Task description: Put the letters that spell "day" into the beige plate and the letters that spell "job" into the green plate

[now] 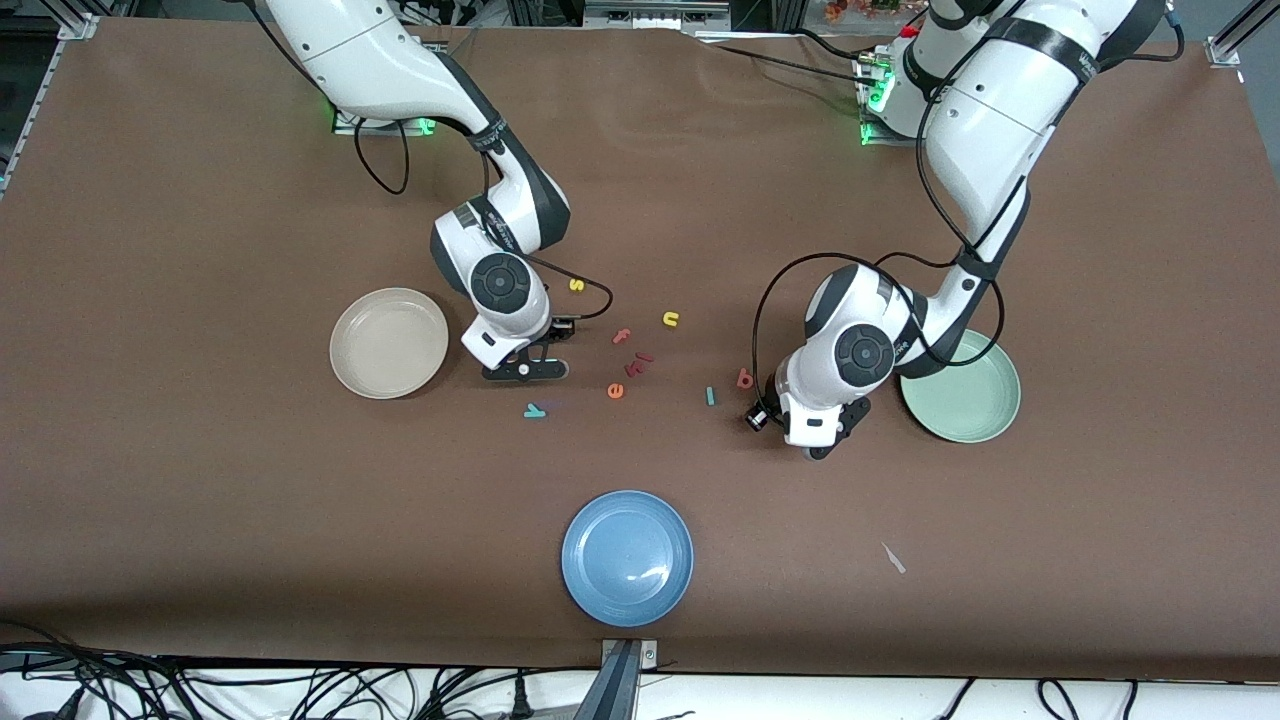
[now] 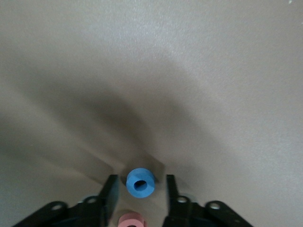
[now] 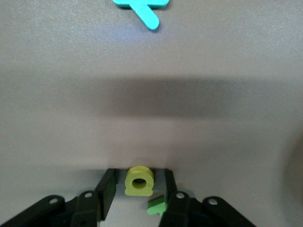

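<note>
Left gripper (image 2: 140, 191): low at the table beside the green plate (image 1: 985, 415), fingers narrowed about the blue "o" (image 2: 140, 182); contact cannot be told.
Right gripper (image 3: 139, 189): down by the beige plate (image 1: 365, 365), fingers flanking the yellow letter (image 3: 138, 181); grip unclear.
Teal "y" (image 1: 535, 410): on the table, nearer the front camera.
Salmon "b" (image 1: 745, 378), teal "j" (image 1: 710, 396): between the arms.

On my feed I see a round blue plate (image 1: 627, 558) sitting on the brown table covering (image 1: 200, 480), nearest the front camera of everything on it. Up in the scatter of small toy letters, I pick out a yellow "s" (image 1: 576, 285), a yellow "u" (image 1: 671, 319), a pink "f" (image 1: 622, 337), a red letter (image 1: 638, 364) I cannot read just beside it, and an orange "e" (image 1: 615, 391). A small pale scrap (image 1: 893, 558) lies toward the left arm's end.
</note>
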`<state>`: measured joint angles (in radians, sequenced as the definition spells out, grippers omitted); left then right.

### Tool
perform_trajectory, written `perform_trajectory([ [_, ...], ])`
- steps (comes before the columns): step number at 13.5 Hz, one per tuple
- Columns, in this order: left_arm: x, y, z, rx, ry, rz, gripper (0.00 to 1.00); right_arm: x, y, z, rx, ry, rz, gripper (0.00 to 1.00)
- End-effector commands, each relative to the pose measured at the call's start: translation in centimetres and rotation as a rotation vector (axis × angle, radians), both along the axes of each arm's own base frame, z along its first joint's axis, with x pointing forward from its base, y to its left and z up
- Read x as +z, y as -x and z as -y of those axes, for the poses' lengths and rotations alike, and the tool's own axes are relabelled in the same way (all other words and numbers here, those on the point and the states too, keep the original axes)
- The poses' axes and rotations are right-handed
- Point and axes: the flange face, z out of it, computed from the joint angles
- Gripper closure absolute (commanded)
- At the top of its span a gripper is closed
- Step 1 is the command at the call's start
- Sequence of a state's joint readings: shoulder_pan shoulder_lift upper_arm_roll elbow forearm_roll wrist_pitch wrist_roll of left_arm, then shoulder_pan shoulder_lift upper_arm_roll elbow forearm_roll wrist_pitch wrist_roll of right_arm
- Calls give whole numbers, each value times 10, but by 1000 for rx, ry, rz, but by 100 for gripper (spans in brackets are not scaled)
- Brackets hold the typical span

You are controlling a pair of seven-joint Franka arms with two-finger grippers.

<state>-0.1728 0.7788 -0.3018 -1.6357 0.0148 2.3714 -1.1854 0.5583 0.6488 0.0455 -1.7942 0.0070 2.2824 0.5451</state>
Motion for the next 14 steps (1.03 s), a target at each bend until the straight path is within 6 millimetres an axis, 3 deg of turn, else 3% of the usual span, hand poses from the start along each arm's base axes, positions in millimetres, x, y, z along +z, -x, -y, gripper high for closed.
perform_trajectory([
  [1,4,8,6,-7,-5,-7,58,-6,8,-4,-15,1,-3,70],
  [3,3,8,6,-6,-6,-8,58,-3,8,-4,-13,1,-3,86],
  [6,-5,9,4,-5,-11,-19,58,38,-4,5,-5,4,4,87],
  [8,-8,9,3,-4,-13,-24,58,77,-25,48,30,43,-26,87],
  [9,-8,9,3,-6,-13,-23,61,86,-33,73,70,57,-49,87],
  [11,-10,10,2,-18,-22,-20,70,86,-47,127,126,84,-103,87],
  [14,-16,11,2,-31,-35,-21,71,66,-45,175,118,108,-142,87],
])
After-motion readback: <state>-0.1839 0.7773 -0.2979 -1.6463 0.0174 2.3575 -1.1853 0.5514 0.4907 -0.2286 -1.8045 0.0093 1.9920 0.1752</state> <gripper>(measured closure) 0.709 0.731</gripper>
